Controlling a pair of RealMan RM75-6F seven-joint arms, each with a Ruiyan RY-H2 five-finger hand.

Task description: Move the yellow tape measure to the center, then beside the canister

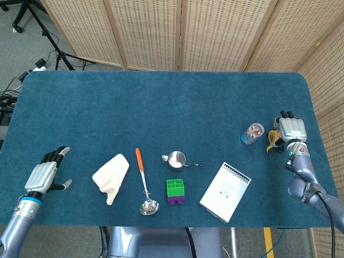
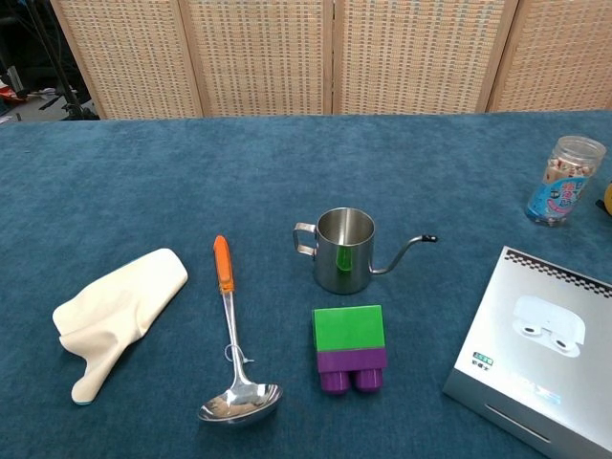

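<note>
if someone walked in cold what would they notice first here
Probably the row of odd items near the table's front edge: a cream cloth, an orange-handled ladle, a steel pitcher, a green-and-purple block and a white box. At far right, the right hand is at the yellow tape measure, beside the canister.

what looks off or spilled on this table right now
Nothing is spilled or damaged. The canister and steel pitcher stand upright. The white box lies askew, near the front edge. The yellow tape measure sits beside the canister, partly under the right hand.
</note>
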